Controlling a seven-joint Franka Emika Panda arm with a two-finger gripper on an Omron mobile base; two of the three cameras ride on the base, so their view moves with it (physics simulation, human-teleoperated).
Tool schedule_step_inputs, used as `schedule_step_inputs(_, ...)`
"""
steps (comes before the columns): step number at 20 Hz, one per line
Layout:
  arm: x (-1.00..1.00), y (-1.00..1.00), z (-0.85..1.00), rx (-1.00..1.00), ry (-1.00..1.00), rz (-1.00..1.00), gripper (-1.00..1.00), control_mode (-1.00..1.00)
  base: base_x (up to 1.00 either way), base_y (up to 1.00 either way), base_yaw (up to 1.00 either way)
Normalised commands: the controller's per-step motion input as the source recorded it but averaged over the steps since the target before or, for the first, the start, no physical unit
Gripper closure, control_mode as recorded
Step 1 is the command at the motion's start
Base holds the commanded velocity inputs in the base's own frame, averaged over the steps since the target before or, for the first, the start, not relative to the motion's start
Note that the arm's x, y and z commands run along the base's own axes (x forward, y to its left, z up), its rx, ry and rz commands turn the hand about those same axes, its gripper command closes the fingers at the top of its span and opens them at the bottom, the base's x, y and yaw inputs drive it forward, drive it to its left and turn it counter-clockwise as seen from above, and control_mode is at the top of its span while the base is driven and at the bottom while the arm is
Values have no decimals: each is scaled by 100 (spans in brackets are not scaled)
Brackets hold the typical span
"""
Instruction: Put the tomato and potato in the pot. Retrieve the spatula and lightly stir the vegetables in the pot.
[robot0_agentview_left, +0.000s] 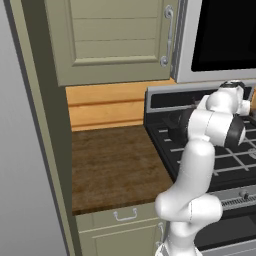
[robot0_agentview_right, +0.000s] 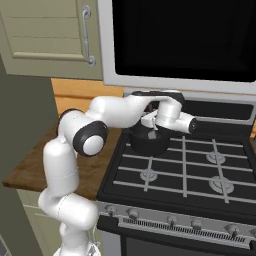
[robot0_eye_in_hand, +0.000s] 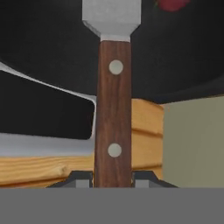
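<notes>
Kitchen fixtures as I see them from the base cameras: dark wood countertop (robot0_agentview_left: 115, 167), bare, left of a black gas stove (robot0_agentview_right: 200, 170) with grey grates. Light wood plank backsplash (robot0_agentview_left: 107, 105) behind the counter. Sage-green upper cabinet (robot0_agentview_left: 112, 37) with a metal handle (robot0_agentview_left: 169, 35). Silver-framed microwave (robot0_agentview_right: 185, 40) over the stove. Drawer (robot0_agentview_left: 125, 216) below the counter, green panel at left.

Tomato (robot0_eye_in_hand: 172, 4) and spatula (robot0_eye_in_hand: 113, 109) blade cut off at frame's top.

White arm (robot0_agentview_right: 75, 145) bent over the stove (robot0_agentview_right: 190, 175) — hand above the dark pot (robot0_agentview_right: 148, 142), wooden counter (robot0_agentview_right: 35, 170) left
</notes>
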Motion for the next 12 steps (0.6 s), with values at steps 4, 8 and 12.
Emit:
schedule_step_inputs(4,-46,0,11,10,0,4,100,-100,0,0,0)
schedule_step_inputs(8,-12,0,2,12,0,5,100,-100,0,0,0)
schedule_step_inputs(12,15,6,-23,6,0,5,100,-100,0,0,0)
